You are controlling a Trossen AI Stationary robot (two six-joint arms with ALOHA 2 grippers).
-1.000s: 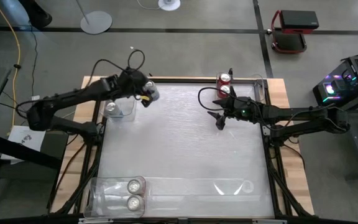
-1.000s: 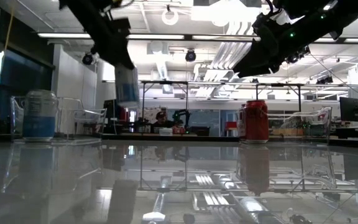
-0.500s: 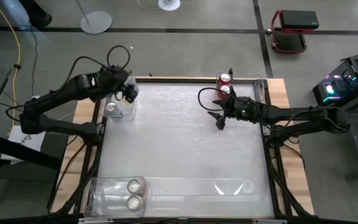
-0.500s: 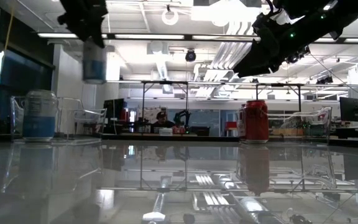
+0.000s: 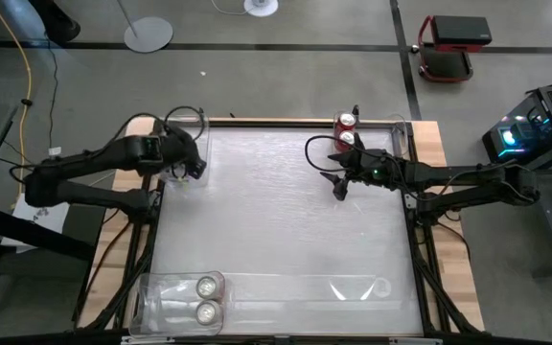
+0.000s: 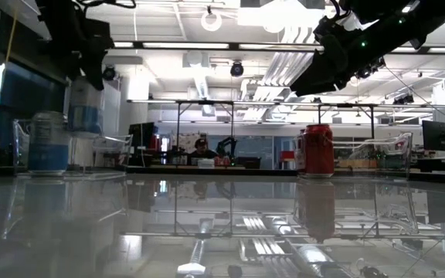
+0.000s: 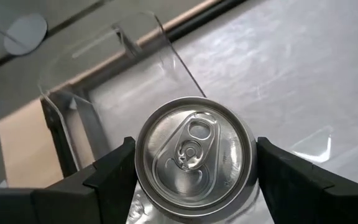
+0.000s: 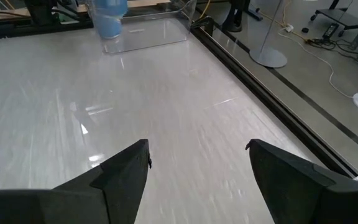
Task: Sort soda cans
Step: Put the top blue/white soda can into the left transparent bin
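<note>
Left wrist view: my left tool point(image 7: 194, 171) pinches a silver can point(image 7: 194, 158) over the clear bin point(image 5: 188, 158) at the worktop's far left corner. Risk, as I judge it: that bin already holds a bluish can point(image 6: 49, 141), so a skewed drop could clip it or the bin wall and tip. Near-left bin point(image 5: 151, 299): two cans point(image 5: 204, 297). Far edge, right of centre: two red cans point(image 5: 346, 128) inside another clear bin point(image 5: 402, 134). My right tool point(image 5: 337, 182) hangs spread, holding nothing, near the red cans.
</note>
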